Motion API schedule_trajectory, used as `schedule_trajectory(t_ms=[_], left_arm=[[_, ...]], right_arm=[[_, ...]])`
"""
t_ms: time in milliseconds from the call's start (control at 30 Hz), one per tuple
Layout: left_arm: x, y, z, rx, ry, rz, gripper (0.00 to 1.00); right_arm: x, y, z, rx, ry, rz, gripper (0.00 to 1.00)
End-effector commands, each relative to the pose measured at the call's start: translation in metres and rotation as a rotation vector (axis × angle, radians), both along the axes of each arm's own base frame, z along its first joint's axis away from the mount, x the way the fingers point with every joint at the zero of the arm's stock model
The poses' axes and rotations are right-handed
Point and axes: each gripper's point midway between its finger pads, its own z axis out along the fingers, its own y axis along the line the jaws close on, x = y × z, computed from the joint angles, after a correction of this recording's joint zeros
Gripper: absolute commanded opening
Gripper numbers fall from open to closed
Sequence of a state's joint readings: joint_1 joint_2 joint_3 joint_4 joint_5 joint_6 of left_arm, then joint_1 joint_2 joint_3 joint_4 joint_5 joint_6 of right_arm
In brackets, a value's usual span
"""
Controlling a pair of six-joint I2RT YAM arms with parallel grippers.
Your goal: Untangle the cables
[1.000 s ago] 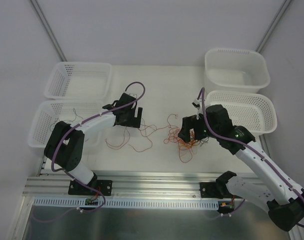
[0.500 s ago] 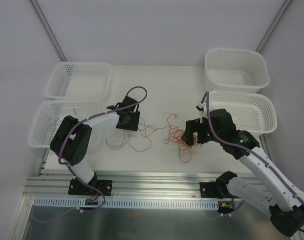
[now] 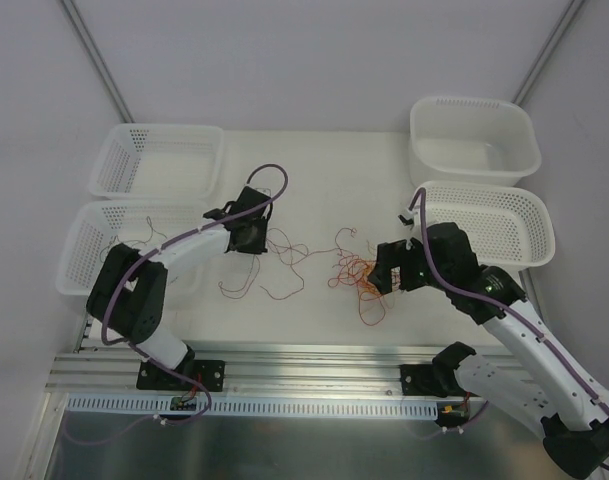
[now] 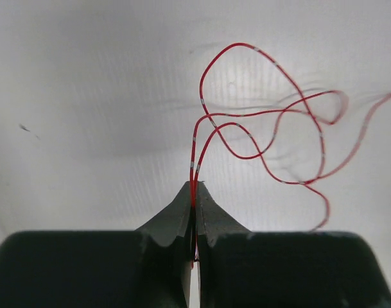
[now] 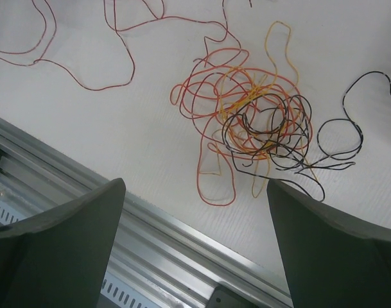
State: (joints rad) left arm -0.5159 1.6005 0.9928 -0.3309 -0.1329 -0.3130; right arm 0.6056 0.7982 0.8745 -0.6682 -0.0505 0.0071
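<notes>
The cables lie on the white table. A tangle [image 3: 359, 272] of orange, red, pale yellow and black cables [image 5: 253, 106] sits right of centre, and loose red cables [image 3: 274, 275] trail to its left. My left gripper [image 3: 249, 240] is shut on a doubled strand of a red cable [image 4: 240, 115], pinched at its fingertips [image 4: 195, 187]; the rest loops away over the table. Well above the tangle's right side, my right gripper [image 3: 389, 270] hangs wide open [image 5: 195, 186], holding nothing.
Two white perforated baskets stand at the left [image 3: 84, 250] [image 3: 154, 160], the nearer one with a few thin wires inside. A white tub [image 3: 474, 135] and a basket [image 3: 494, 220] stand at the right. An aluminium rail [image 3: 304, 365] runs along the table's near edge.
My left gripper has shut on the red cable and pulled slightly back and left. The right gripper has shifted a little right and nearer over the tangle, still open.
</notes>
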Motion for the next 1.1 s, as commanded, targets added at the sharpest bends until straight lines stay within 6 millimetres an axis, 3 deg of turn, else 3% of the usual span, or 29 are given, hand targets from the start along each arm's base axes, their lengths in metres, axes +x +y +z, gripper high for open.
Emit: schedule_trajectory(t_ms=[0, 100, 133, 200, 233, 300, 333, 400, 433, 500, 533, 600, 633, 700, 733, 800, 833, 867, 967, 1067], left_arm=[[0.025, -0.012, 0.097, -0.122, -0.235, -0.004, 0.0], [0.036, -0.015, 0.163, -0.177, -0.381, -0.019, 0.0], [0.042, -0.017, 0.195, -0.196, -0.453, -0.026, 0.0], [0.044, -0.015, 0.231, -0.211, -0.527, -0.036, 0.0], [0.047, -0.016, 0.264, -0.243, -0.592, -0.04, 0.0], [0.052, -0.011, 0.293, -0.252, -0.649, -0.031, 0.0], [0.055, -0.009, 0.326, -0.281, -0.71, -0.022, 0.0], [0.064, -0.002, 0.351, -0.293, -0.753, -0.009, 0.0], [0.067, 0.002, 0.381, -0.313, -0.815, 0.001, 0.0], [0.084, 0.01, 0.395, -0.288, -0.851, 0.023, 0.0], [0.09, 0.024, 0.418, -0.289, -0.902, 0.059, 0.0], [0.107, 0.031, 0.423, -0.288, -0.911, 0.082, 0.0], [0.113, 0.047, 0.437, -0.292, -0.944, 0.12, 0.0], [0.126, 0.051, 0.439, -0.343, -0.931, 0.136, 0.0], [0.129, 0.065, 0.451, -0.353, -0.958, 0.162, 0.0], [0.143, 0.078, 0.451, -0.337, -0.964, 0.19, 0.0], [0.146, 0.087, 0.46, -0.326, -0.992, 0.211, 0.0], [0.152, 0.104, 0.46, -0.304, -0.998, 0.244, 0.0], [0.167, 0.122, 0.457, -0.334, -0.989, 0.272, 0.0], [0.17, 0.127, 0.458, -0.333, -0.992, 0.269, 0.0]], right_arm=[[0.001, -0.007, 0.01, -0.006, -0.03, -0.029, 0.97], [0.0, -0.009, 0.015, -0.008, -0.041, -0.033, 0.97], [0.0, -0.01, 0.016, -0.007, -0.042, -0.033, 0.97], [0.002, -0.015, 0.018, -0.021, -0.057, -0.058, 0.97], [0.002, -0.016, 0.019, -0.021, -0.061, -0.062, 0.97], [0.001, -0.018, 0.022, -0.018, -0.068, -0.064, 0.97], [0.001, -0.018, 0.023, -0.018, -0.072, -0.067, 0.97], [0.0, -0.02, 0.025, -0.017, -0.079, -0.072, 0.97], [-0.001, -0.02, 0.027, -0.015, -0.081, -0.072, 0.97], [-0.001, -0.022, 0.029, -0.03, -0.098, -0.057, 0.97], [-0.002, -0.023, 0.03, -0.03, -0.101, -0.056, 0.97], [-0.002, -0.024, 0.031, -0.032, -0.104, -0.059, 0.97], [-0.003, -0.026, 0.031, -0.036, -0.107, -0.063, 0.97], [-0.003, -0.027, 0.031, -0.035, -0.108, -0.065, 0.97], [-0.004, -0.027, 0.03, -0.037, -0.107, -0.067, 0.97], [-0.004, -0.027, 0.028, -0.034, -0.102, -0.07, 0.97], [-0.004, -0.027, 0.027, -0.034, -0.099, -0.072, 0.97], [-0.004, -0.027, 0.025, -0.036, -0.094, -0.07, 0.97], [-0.004, -0.024, 0.019, -0.036, -0.075, -0.066, 0.97], [0.0, -0.014, 0.014, -0.015, -0.068, -0.037, 0.97]])
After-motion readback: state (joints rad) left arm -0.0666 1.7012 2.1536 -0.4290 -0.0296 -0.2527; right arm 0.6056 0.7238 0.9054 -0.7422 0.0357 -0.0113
